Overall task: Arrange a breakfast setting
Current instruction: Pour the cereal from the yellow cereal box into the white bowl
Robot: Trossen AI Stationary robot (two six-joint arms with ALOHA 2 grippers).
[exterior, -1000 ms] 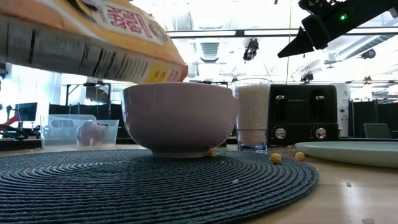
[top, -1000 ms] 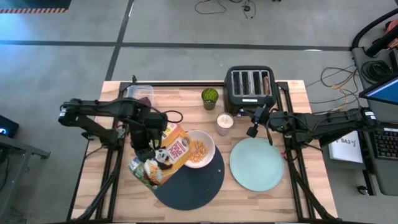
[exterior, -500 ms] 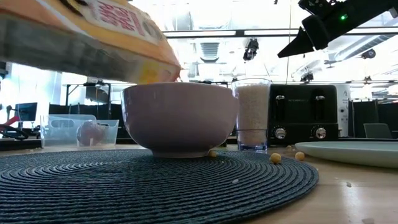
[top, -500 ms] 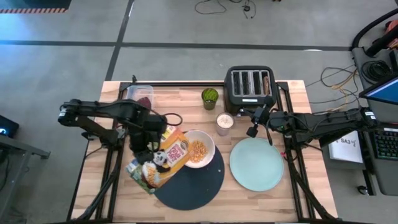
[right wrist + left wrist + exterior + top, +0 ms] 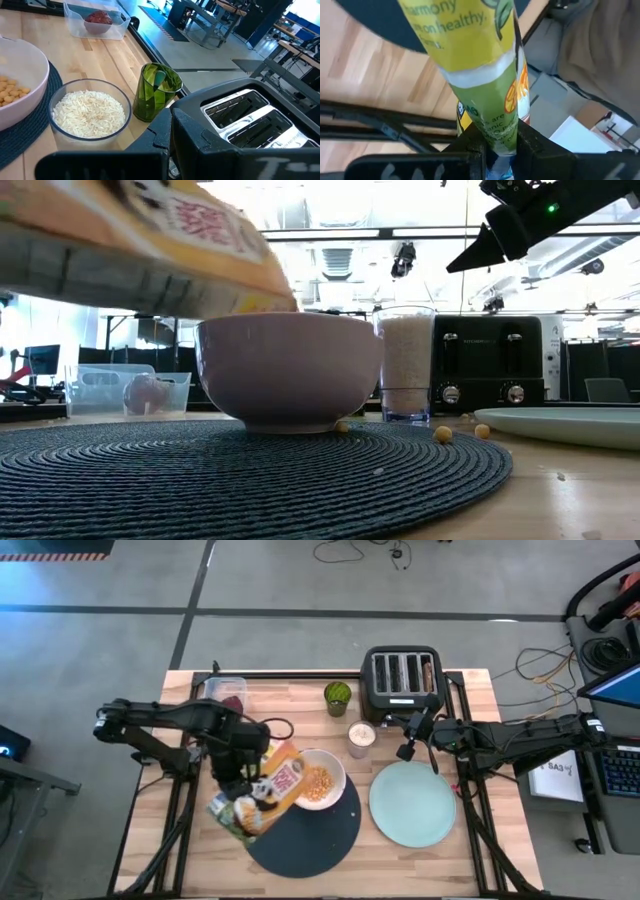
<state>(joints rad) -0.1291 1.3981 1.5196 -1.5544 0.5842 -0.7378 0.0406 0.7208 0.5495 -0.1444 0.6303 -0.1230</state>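
Colours on your table
You see a dark navy woven mat (image 5: 318,830), a white bowl (image 5: 322,780), a pale mint plate (image 5: 412,804), a yellow-green-orange box (image 5: 260,798), a black toaster (image 5: 402,677).

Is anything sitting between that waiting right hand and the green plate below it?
Nothing visible. The right hand, shut, hovers just past the pale green plate, between the toaster and the glass of white grains. Only bare table lies between them. The plate's top is bare too.
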